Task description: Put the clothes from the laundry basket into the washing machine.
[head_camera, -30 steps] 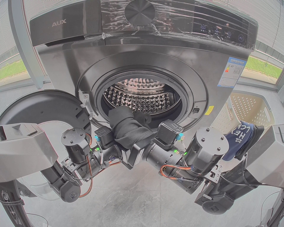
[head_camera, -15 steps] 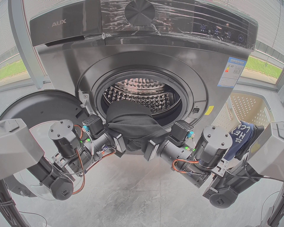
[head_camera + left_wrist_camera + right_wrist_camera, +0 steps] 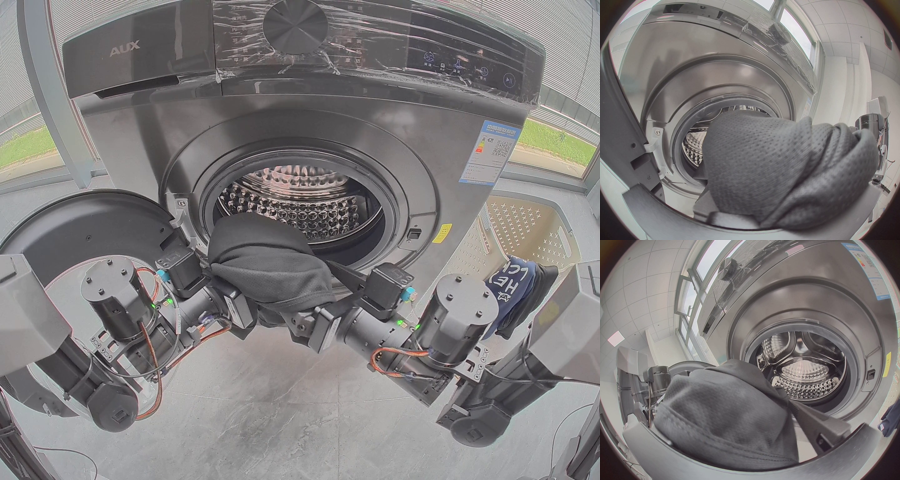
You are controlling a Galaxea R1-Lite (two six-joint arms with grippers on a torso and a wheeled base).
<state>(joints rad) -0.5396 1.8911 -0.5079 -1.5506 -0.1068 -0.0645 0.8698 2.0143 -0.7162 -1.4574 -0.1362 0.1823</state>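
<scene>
A black mesh garment is bunched in front of the lower left rim of the washing machine's open drum. It lies draped over both grippers, which are apart beneath it. My left gripper comes in from the left and my right gripper from the right. The cloth hides most of both. The same garment covers the lower part of the left wrist view, and the garment sits before the drum mouth in the right wrist view. The laundry basket stands to the machine's right with a blue garment over its rim.
The round door is swung fully open to the left, close behind my left arm. The steel drum interior looks empty. Grey tiled floor lies open below the arms.
The two wrists have drawn apart and the left arm has pulled back to the left. The black garment has spread wider and shifted toward the left side of the opening.
</scene>
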